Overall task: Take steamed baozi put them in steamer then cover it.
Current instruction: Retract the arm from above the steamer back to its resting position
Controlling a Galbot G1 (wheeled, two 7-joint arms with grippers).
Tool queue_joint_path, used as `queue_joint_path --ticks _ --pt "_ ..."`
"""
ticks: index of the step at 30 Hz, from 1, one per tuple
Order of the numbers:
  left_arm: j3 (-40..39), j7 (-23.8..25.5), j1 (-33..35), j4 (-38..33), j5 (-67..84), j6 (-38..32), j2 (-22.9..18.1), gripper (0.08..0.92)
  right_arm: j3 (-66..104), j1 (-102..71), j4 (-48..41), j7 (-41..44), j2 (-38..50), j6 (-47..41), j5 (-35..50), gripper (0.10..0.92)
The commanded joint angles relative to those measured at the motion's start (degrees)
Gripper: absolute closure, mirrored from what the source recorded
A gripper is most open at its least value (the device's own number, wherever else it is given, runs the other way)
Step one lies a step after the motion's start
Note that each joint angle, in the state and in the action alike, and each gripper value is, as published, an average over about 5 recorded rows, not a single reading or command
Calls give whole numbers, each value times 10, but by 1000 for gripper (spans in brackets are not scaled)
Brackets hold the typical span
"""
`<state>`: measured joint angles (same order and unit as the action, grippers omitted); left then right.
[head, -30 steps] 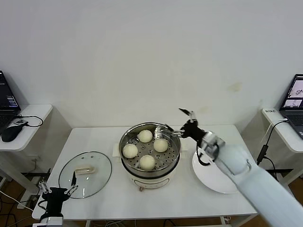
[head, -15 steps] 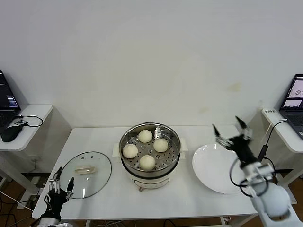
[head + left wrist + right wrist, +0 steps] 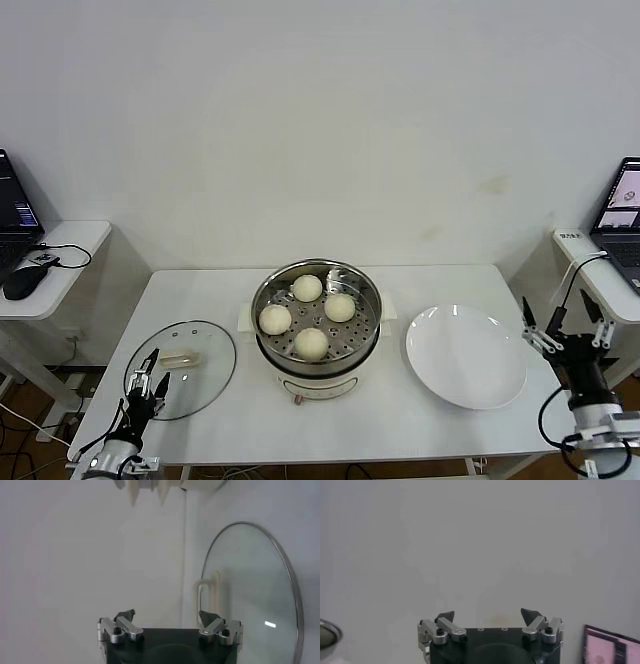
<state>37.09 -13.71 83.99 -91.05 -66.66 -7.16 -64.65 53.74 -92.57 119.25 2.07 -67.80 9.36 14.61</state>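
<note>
A white surface [image 3: 400, 420] stood against a plain white wall, with a small side table at each end of the room: the left one carried a laptop and a black mouse [image 3: 20, 284], the right one another laptop [image 3: 625, 225]. At the middle of the surface sat the steamer [image 3: 316, 330], its shiny pot uncovered, and all four steamed baozi [image 3: 311, 343] lay on the perforated tray inside, spaced apart from one another. The cover [image 3: 181, 368] lay flat near the front left corner of the surface, its cream bar handle up. A bare white plate [image 3: 465, 355] rested toward the right edge, well apart from the steamer. The left tool [image 3: 145, 379] hovered low at the front left edge, just beside the near rim of the cover, its fingers spread and gripping nothing; in the left wrist view the glass cover [image 3: 250, 595] lay just ahead of that tool [image 3: 170, 622]. The right tool [image 3: 570, 330] hung off the right edge of the surface, beyond the plate, fingers spread wide and empty, and the right wrist view showed it [image 3: 490, 617] facing the bare wall.
</note>
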Motion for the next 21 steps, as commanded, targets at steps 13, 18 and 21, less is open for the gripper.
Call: queue_joint_path --ticks 13,18,21 --pt "-45 7 -153 149 -37 -6 14 177 47 -60 1 2 -43 17 -8 202" --pt "-47 7 -158 151 -35 -6 14 177 44 -60 -4 3 -46 20 -12 203" --pt "-47 8 -159 151 -33 -6 13 177 41 -61 -6 4 -48 22 -15 203"
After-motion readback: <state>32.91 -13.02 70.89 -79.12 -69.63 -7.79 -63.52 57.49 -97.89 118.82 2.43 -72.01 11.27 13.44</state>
